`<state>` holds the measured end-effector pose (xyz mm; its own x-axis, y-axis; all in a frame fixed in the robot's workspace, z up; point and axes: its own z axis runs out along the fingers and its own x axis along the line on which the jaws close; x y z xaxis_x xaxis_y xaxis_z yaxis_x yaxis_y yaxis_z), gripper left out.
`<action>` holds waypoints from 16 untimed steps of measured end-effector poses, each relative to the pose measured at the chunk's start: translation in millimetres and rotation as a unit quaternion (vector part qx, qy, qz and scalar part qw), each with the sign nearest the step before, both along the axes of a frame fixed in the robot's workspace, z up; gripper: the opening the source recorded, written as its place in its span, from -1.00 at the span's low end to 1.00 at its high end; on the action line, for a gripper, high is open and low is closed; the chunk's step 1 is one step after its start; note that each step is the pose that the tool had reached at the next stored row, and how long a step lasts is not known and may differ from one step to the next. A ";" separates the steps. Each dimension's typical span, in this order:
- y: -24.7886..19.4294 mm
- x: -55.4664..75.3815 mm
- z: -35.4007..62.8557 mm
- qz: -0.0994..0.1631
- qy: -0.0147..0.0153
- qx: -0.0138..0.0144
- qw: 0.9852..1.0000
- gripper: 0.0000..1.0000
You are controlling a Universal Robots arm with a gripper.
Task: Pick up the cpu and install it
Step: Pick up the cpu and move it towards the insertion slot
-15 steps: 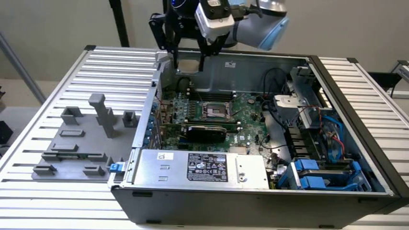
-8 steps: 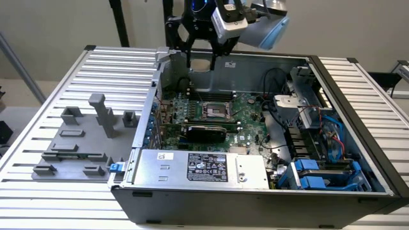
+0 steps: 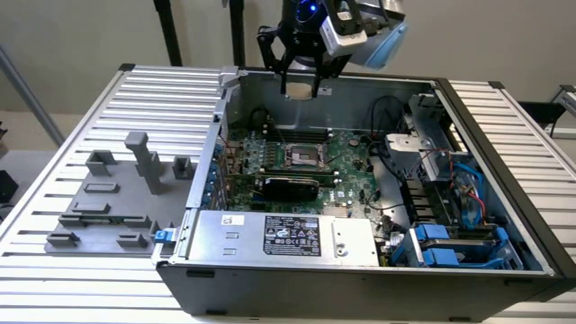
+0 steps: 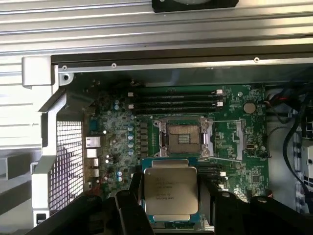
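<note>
Arm hangs above mobo [image 3: 349,154], jaws down, gripping cpu [image 4: 171,191] flat.

I can read no words or numbers here. The black label [image 3: 293,235] on the silver power supply [image 3: 355,243] at the near side of the case [image 3: 360,290] carries white print I cannot make out. The cpu [image 4: 170,192] bears faint lines of print, likewise unreadable.

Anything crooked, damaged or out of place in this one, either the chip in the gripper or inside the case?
Nothing stands out. The cpu sits square in the gripper, its edges parallel to the open, empty socket on the motherboard. No loose parts or damage show inside the case.
</note>
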<state>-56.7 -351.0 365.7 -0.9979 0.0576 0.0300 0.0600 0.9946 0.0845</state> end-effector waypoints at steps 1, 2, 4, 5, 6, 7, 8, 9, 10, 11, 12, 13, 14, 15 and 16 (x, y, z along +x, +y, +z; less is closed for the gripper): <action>3.3 3.6 -1.7 0.000 0.000 0.000 1.000 0.10; 6.6 7.2 -3.4 0.000 0.000 0.000 1.000 0.10; 13.0 14.4 -6.3 0.000 0.000 0.000 1.000 0.10; 16.3 18.1 -7.7 0.000 0.000 0.000 1.000 0.10; 19.5 21.6 -9.0 0.000 0.000 -0.001 1.000 0.10; 21.9 25.2 -10.0 0.000 0.000 -0.001 1.000 0.10; 23.4 29.1 -10.9 0.000 0.000 -0.002 1.000 0.10; 24.3 32.0 -11.5 0.000 0.000 -0.002 1.000 0.10; 24.7 33.4 -11.8 0.000 0.000 -0.002 1.000 0.10; 24.7 34.0 -11.8 0.000 0.000 -0.002 1.000 0.10; 24.6 34.1 -11.8 0.000 0.000 -0.002 1.000 0.10; 24.7 34.1 -11.8 0.000 0.000 -0.002 1.000 0.10; 24.7 34.1 -11.8 0.000 0.000 -0.002 1.000 0.10; 24.7 34.1 -11.8 0.000 0.000 -0.002 1.000 0.10; 24.7 34.2 -11.8 0.000 0.000 -0.002 1.000 0.10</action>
